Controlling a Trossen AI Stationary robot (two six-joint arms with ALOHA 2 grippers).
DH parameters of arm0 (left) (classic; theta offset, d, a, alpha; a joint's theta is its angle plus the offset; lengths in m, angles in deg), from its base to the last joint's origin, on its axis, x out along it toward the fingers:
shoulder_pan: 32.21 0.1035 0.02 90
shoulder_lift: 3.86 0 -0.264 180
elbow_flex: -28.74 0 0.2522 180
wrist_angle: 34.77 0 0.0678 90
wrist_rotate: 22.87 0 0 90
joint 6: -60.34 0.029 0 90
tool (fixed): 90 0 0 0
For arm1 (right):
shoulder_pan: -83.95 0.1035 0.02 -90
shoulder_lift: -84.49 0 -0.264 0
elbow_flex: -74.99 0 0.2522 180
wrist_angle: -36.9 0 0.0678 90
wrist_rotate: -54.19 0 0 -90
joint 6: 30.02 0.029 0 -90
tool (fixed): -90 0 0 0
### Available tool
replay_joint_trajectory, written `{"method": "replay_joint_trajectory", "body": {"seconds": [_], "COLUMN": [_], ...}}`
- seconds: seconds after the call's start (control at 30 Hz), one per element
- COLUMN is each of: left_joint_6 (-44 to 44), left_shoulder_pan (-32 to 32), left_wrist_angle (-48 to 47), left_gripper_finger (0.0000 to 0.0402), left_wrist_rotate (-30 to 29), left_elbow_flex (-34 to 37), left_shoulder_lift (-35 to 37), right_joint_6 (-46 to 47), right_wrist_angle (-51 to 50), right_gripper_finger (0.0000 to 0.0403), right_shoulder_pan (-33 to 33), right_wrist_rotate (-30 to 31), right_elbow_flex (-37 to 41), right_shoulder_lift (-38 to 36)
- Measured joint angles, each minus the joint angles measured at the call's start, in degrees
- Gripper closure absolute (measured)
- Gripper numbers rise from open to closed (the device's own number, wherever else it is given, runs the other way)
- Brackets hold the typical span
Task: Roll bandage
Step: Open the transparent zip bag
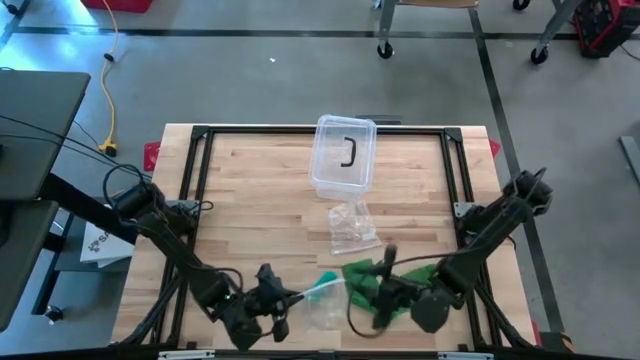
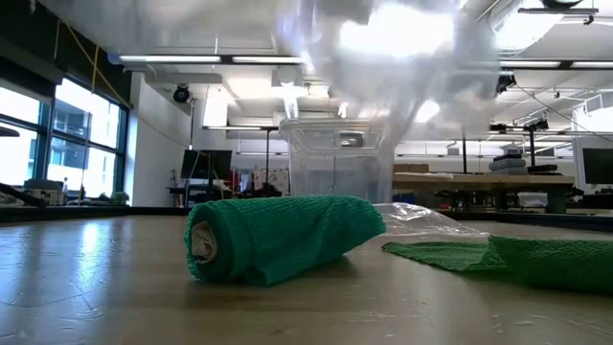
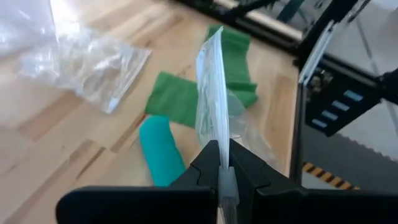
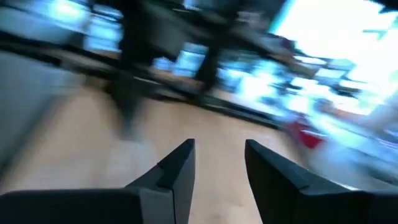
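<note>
Wooden planks make up the table (image 1: 260,190), framed in black rails, with a workshop room beyond. No readable writing shows anywhere. A clear plastic container (image 1: 344,152) sits at the far middle, a dark hook-shaped piece inside it; a crumpled clear bag (image 1: 353,226) lies nearer. The green bandage (image 2: 283,237) lies rolled near the front edge, a separate green strip spread beside it. The left gripper (image 3: 224,177) is raised, clamped together on a clear plastic bag (image 3: 212,93). The right gripper (image 4: 217,165) hovers over the table, fingers apart, empty.
</note>
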Motion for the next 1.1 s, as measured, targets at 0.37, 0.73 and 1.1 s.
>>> {"method": "replay_joint_trajectory", "body": {"seconds": [0.37,0.73,1.1], "left_joint_6": [3.5,4.7,4.1], "left_shoulder_pan": [2.7,1.7,1.2], "left_wrist_angle": [0.6,0.8,-3.8], "left_gripper_finger": [0.0395,0.0393,0.0378], "left_wrist_rotate": [8.1,8.4,5.6], "left_elbow_flex": [0.0,0.0,-0.1], "left_shoulder_lift": [0.0,0.0,0.0], "right_joint_6": [-0.3,3.9,4.6], "right_wrist_angle": [8.2,13.0,12.0], "right_gripper_finger": [0.0272,0.0374,0.0399], "right_shoulder_pan": [-8.9,-11.6,-10.4], "right_wrist_rotate": [-28.1,-32.7,-31.6], "right_elbow_flex": [1.2,1.2,1.2], "right_shoulder_lift": [8.4,15.1,14.1]}}
